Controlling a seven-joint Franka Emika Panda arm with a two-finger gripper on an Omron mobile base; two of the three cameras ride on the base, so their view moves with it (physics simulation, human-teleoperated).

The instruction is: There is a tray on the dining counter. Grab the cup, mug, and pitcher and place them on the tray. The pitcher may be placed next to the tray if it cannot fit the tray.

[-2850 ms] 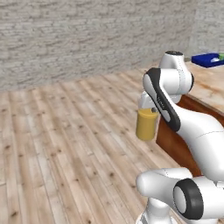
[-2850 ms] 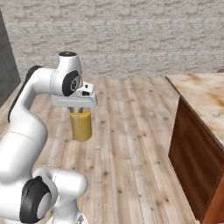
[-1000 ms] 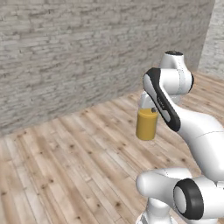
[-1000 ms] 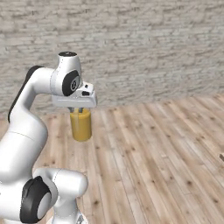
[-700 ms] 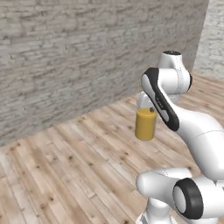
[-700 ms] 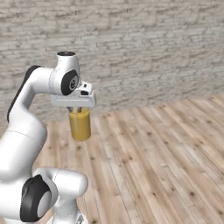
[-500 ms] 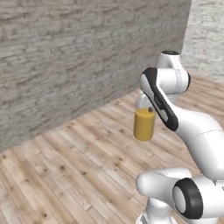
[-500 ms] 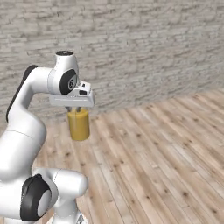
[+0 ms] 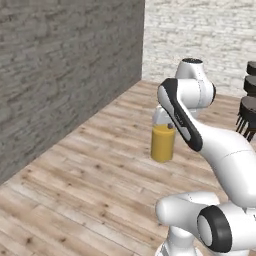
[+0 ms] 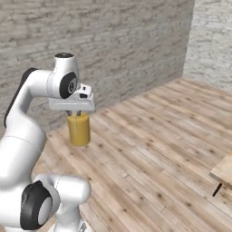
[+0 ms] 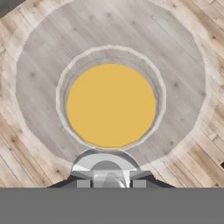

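**Pitcher carried in mid-air over open floor**

A grey brick wall (image 9: 65, 75) takes the left half of the left base view and the upper left of the right base view, meeting a paler brick wall (image 10: 213, 41) at a corner. The plank floor (image 10: 154, 154) spreads wide and bare across the middle and lower right of the right base view, leaving broad room around the arm.

At the right edge of the left base view stand dark stools (image 9: 248, 107). A wooden table corner (image 10: 224, 171) juts in at the right edge of the right base view, well apart from the arm.

The pitcher (image 9: 163, 141) hangs upright at frame centre in the left base view, clear of the floor, its orange liquid reaching most of the way up. The end effector (image 10: 78, 113) pinches the pitcher by its handle. In the hand view the pitcher's round mouth sits centred, orange surface level, the rim edge just above the dark fingertips (image 11: 83, 183).
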